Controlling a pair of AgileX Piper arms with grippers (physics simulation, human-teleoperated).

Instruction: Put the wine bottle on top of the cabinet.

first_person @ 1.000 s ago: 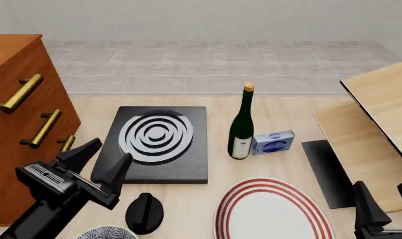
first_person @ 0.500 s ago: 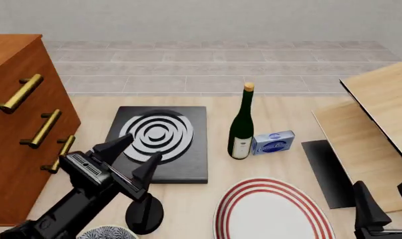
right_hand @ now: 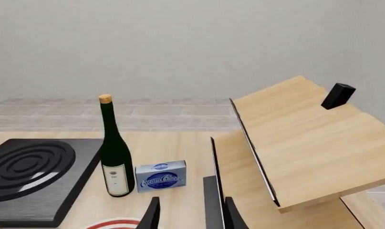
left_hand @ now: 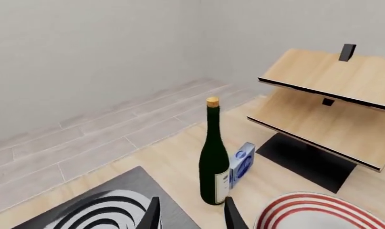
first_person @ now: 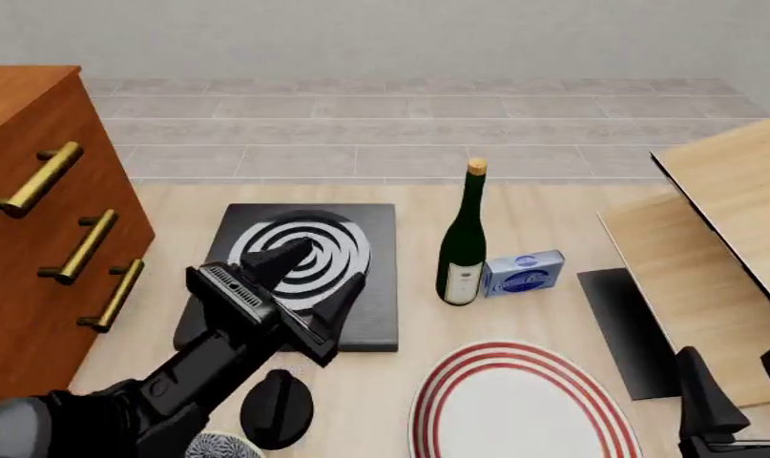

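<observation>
Meanwhile, left gripper (first_person: 311, 277) spread wide above hotplate (first_person: 372, 286), angled toward wine bottle (first_person: 463, 250).

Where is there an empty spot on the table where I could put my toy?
Bare table lies behind the wine bottle and blue box, up to the far edge. Another patch sits between the cabinet and the black hob. Nearer, the striped plate, black knob and left gripper crowd things.

Left pincer (first_person: 311, 284) jaws spread, arm reaching forward; right pincer (first_person: 738, 385) low, jaws apart.
</observation>
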